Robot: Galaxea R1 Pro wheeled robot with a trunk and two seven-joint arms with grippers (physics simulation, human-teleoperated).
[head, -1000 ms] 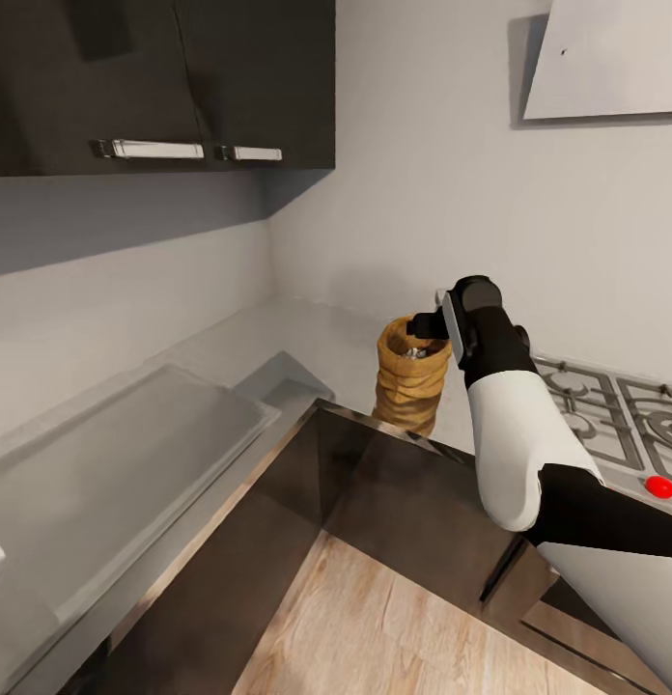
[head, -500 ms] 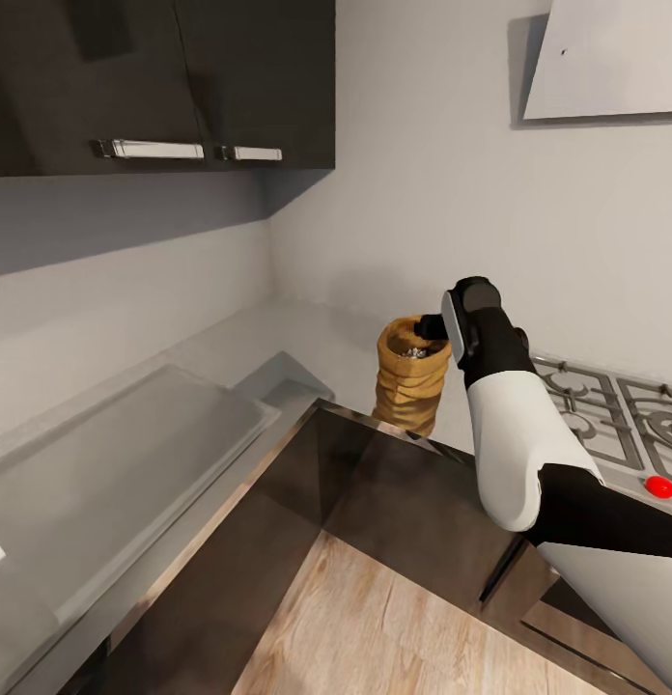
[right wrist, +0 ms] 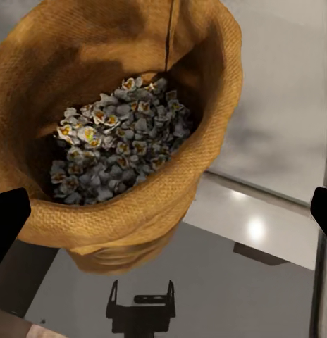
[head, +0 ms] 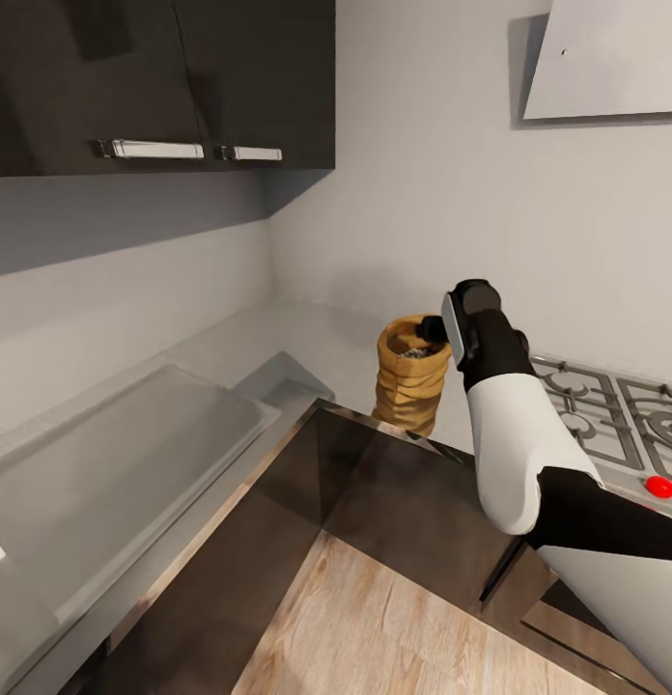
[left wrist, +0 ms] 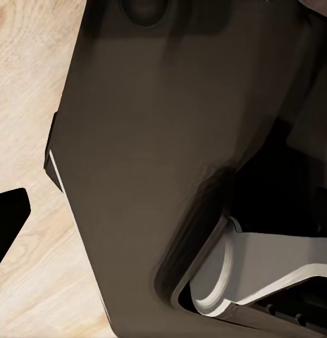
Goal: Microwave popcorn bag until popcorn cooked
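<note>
The tan-brown popcorn bag [head: 410,384] stands upright on the grey countertop [head: 278,338] in the corner, beside the hob. A heap of whitish-grey popcorn [right wrist: 118,137] lies inside it. My right gripper [head: 431,328] hangs at the bag's rolled rim [right wrist: 100,225], open, with its dark fingertips [right wrist: 8,220] spread wide on either side of the near rim. In the left wrist view one dark fingertip [left wrist: 8,218] of the left gripper shows over the wood floor. The microwave is out of view.
A gas hob [head: 606,405] with grey grates and a red knob [head: 660,486] lies right of the bag. A shallow grey basin [head: 114,454] is set in the counter at left. Dark upper cabinets [head: 182,77] hang overhead, and dark cabinet fronts [head: 394,502] stand below.
My right arm has eased slightly down toward the bag's rim. The bag has not moved.
</note>
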